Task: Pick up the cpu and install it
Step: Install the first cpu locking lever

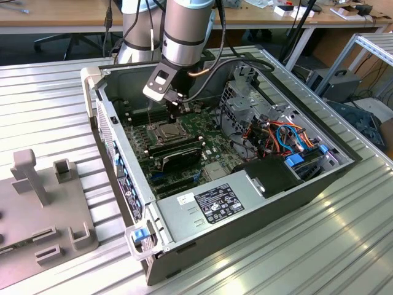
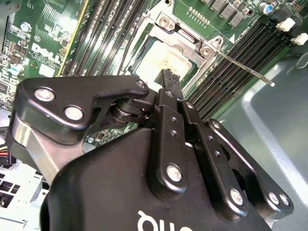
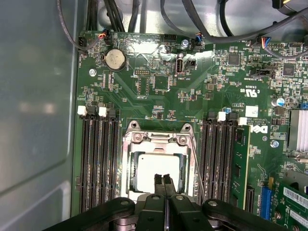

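Gripper [image 3: 163, 180]: matte black bolted links, slim fingers clenched together on nothing; it hangs just above the cpu [image 3: 147, 166], a flat dull-silver square seated inside the shiny metal socket frame [image 3: 156, 138] on the green motherboard [image 3: 159, 82].

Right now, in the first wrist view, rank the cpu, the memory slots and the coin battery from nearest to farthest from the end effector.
1. cpu: inside the retention frame, just beneath the end effector.
2. memory slots: flanking the frame.
3. coin battery: well beyond the frame.
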`<state>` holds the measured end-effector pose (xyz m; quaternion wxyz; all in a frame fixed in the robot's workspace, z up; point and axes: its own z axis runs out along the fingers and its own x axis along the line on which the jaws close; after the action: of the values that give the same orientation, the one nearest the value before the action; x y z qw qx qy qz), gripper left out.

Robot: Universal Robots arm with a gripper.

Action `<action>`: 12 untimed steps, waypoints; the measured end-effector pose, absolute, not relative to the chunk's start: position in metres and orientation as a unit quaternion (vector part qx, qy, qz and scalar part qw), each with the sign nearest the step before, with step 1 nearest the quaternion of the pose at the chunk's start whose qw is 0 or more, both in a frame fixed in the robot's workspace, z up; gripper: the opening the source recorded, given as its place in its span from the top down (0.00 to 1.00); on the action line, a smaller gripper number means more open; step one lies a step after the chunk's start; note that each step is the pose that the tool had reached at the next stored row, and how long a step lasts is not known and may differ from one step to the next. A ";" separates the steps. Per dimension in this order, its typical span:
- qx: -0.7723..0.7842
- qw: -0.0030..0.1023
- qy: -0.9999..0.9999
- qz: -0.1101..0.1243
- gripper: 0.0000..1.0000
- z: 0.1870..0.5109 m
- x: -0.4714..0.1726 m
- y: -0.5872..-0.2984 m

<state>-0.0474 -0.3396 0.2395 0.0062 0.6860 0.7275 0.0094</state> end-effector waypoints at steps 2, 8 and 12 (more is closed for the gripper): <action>0.678 0.006 0.735 0.009 0.89 0.239 -0.047 -0.340; 0.638 0.006 0.770 0.010 0.89 0.239 -0.047 -0.340; 0.617 0.005 0.787 0.010 0.89 0.239 -0.047 -0.340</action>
<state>-0.0474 -0.3396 0.2395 0.0053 0.6170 0.7869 0.0099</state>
